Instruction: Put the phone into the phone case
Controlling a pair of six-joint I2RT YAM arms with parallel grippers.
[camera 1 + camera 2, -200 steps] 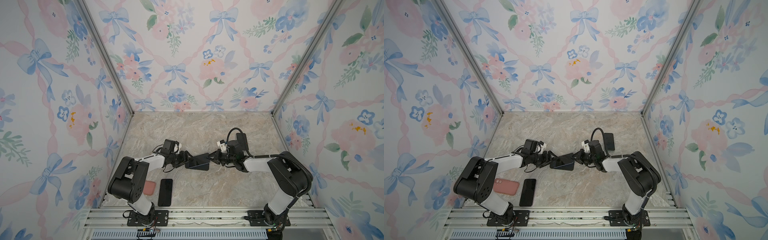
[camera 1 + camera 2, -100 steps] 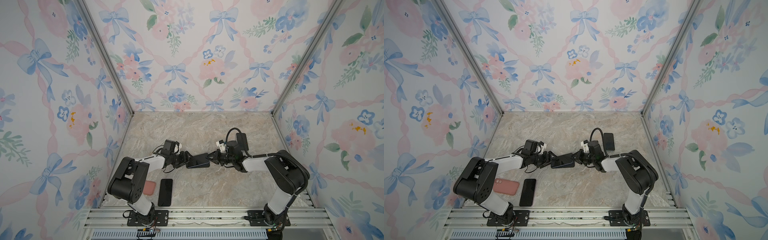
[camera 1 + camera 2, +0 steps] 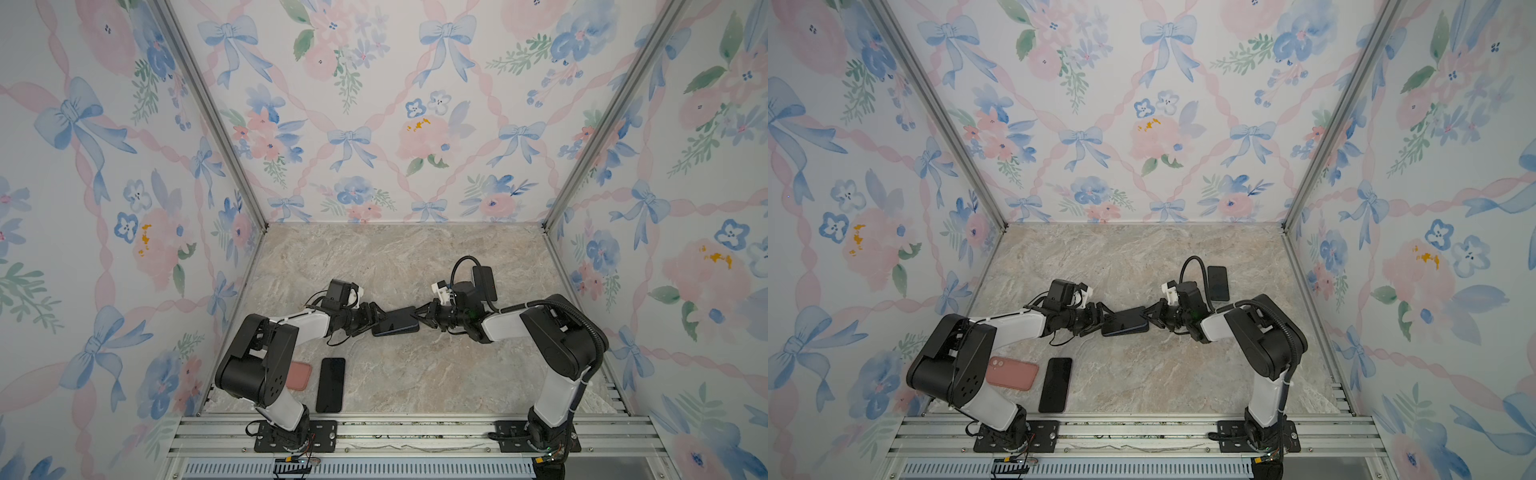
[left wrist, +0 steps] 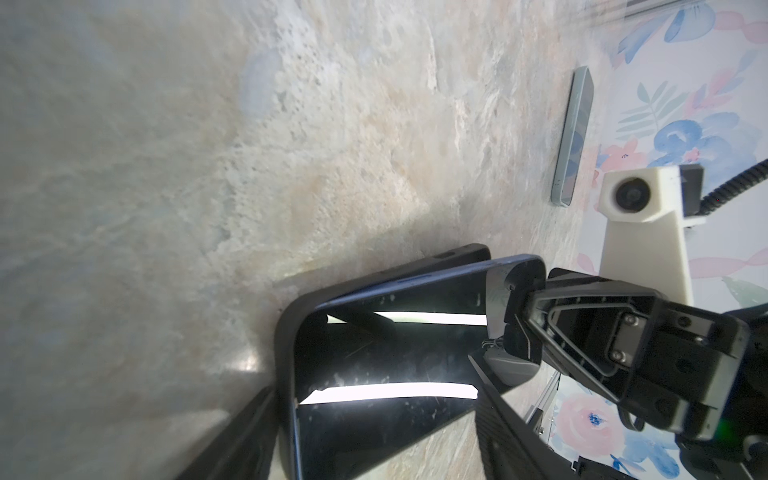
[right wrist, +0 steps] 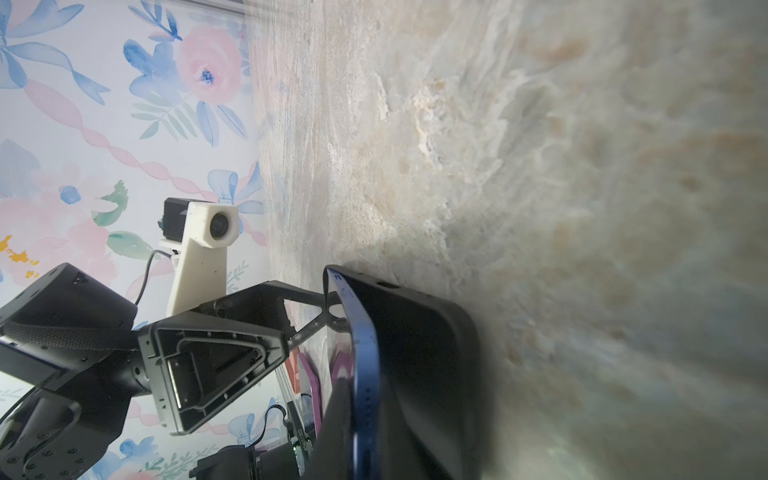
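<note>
We see the phone [image 3: 395,320] lying flatter than a second ago. The end pinched by the right gripper [image 3: 420,318] has sunk toward the phone case [image 4: 283,374], so the dark wedge the two make in both top views is thinner now. The right gripper itself has eased a little toward the left of both top views. Behind it the right arm's elbow [image 3: 559,332] has swung inward, closer to the middle of the scene.
</note>
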